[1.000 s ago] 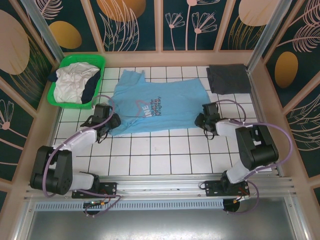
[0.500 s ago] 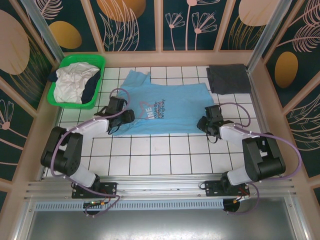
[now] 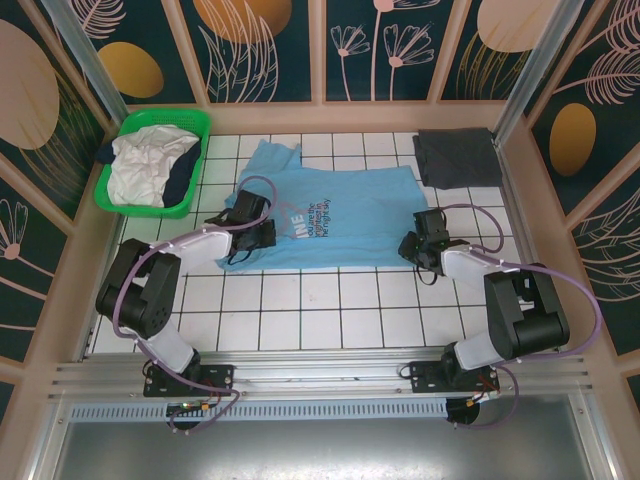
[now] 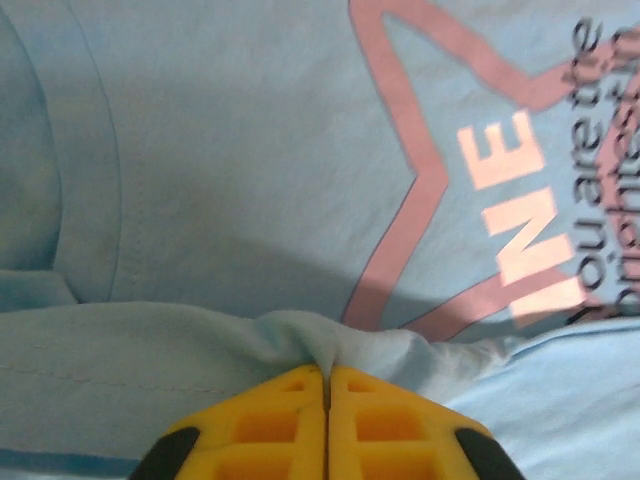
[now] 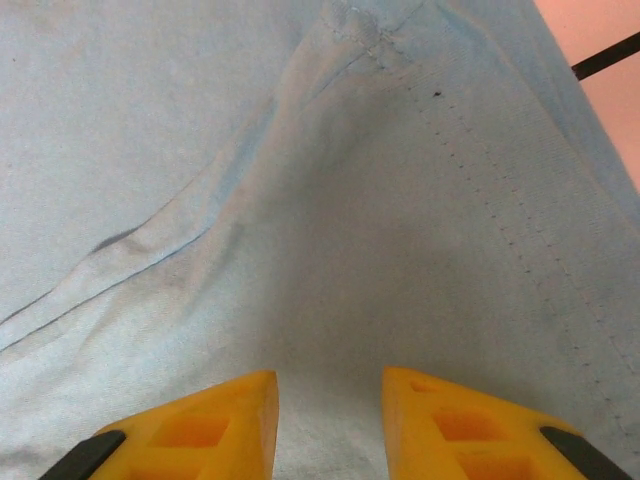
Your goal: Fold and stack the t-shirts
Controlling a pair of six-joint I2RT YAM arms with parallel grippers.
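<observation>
basket (image 3: 165, 116) back-left: white tee (image 3: 135, 172) and navy tee (image 3: 180, 183) bunched inside. left tool (image 4: 327, 378) clenched on a pinched fold of blue tee (image 3: 350, 215), which lies flat mid-worktop (image 3: 320, 310). print (image 4: 520, 200) reads "NE", then "you are the"; rest blurred. right tool (image 5: 330, 385) released, jaws apart over the tee's right edge. grey tee (image 3: 457, 157) folded, back-right.

So the background stuff: there's a green plastic basket (image 3: 165, 118) sitting in the far left corner of the white tiled tabletop (image 3: 320, 310), right up against the pale wooden frame (image 3: 350, 117). Behind that are dark teal wall panels (image 3: 270, 50) with orange ovals and pale leaf doodles. A silver aluminium rail (image 3: 320, 372) runs across the near edge.
</observation>
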